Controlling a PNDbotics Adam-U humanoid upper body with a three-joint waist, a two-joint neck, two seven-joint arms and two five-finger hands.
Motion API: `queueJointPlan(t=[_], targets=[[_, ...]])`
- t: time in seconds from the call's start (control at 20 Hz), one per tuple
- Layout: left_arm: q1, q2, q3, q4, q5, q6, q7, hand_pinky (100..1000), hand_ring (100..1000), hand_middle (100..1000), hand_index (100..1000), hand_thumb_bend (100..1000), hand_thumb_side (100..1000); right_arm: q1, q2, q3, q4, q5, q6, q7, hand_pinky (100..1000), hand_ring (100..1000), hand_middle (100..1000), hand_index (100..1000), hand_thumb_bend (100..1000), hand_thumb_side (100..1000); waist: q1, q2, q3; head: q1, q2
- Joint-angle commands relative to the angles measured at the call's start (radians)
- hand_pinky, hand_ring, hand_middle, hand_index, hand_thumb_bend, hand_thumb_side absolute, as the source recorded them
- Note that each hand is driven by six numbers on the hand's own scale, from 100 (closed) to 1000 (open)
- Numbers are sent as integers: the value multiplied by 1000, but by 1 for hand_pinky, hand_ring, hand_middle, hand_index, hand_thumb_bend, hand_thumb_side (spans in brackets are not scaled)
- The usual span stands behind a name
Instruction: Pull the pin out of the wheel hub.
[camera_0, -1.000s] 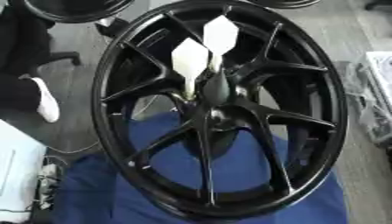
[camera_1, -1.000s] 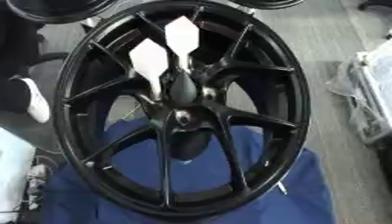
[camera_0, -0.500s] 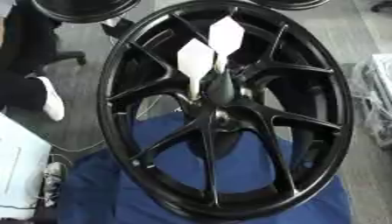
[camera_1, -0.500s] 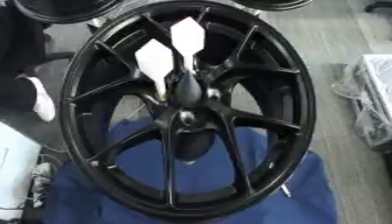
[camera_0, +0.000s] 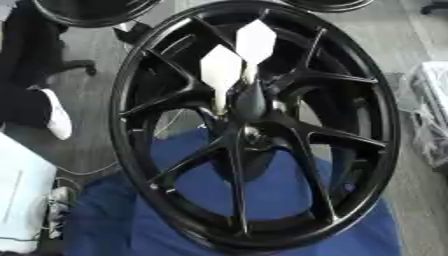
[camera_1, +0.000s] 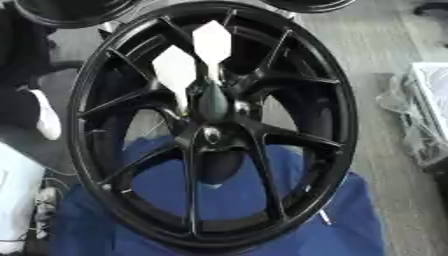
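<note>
Black wheel (camera_0: 262, 125) stands tilted on a blue cloth (camera_0: 114, 225), hub (camera_0: 249, 135) at the meeting of the spokes. Two white flat-headed pins (camera_0: 220, 70) (camera_0: 255, 40) sit in the hub area, shafts running down toward the centre, heads up and slightly away. Neither robot hand shows in either view, so finger state cannot be told, nor which arm is nearer. Judgement: extraction should run along the shaft axis, upward and outward from the hub.
</note>
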Motion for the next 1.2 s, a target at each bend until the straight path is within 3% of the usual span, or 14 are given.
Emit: queueJointPlan(t=[0.05, 0.2, 0.3, 0.5, 0.65, 0.75, 0.9, 1.2], targets=[[-8, 16, 4, -17, 2, -1, -4, 741, 916, 798, 754, 661, 449, -1, -14, 7, -17, -28, -17, -33, 880, 807, 835, 1000, 100, 1000, -1, -22, 1, -7, -10], [-9, 15, 4, -16, 2, 0, -5, 741, 916, 798, 755, 660, 448, -3, -9, 15, -1, -73, -29, -26, 888, 810, 841, 1000, 100, 1000, -1, -20, 0, -8, -11], [-10, 16, 3, -16, 2, 0, -6, 742, 916, 798, 754, 659, 448, -3, -12, 16, -4, -104, -47, -31, 868, 780, 795, 1000, 100, 1000, -1, -19, 0, -6, -12], [-11, 15, 4, -16, 2, -1, -5, 742, 916, 797, 754, 658, 449, -13, -8, 5, -45, -163, -102, -81, 778, 605, 596, 843, 100, 745, 1, -19, -1, -4, -11], [-14, 11, 2, -16, 4, 0, -6, 741, 915, 797, 754, 659, 449, -36, 0, 31, -103, -207, -146, -125, 792, 618, 611, 851, 100, 701, 2, -19, 3, -7, -11], [-17, 9, 0, -15, 7, 1, -8, 741, 915, 797, 754, 660, 448, -61, 7, 70, -136, -237, -176, -146, 811, 646, 638, 879, 100, 718, 3, -20, 6, -11, -10], [-23, 2, -3, -13, 11, 2, -11, 741, 914, 797, 754, 660, 448, -117, 19, 114, -146, -283, -222, -155, 806, 641, 629, 871, 100, 665, 5, -23, 9, -14, -9], [-37, -13, -7, -12, 19, 3, -17, 742, 913, 797, 754, 661, 450, -167, 47, 170, -147, -378, -318, -149, 786, 607, 599, 841, 100, 675, 7, -24, 16, -18, -5]])
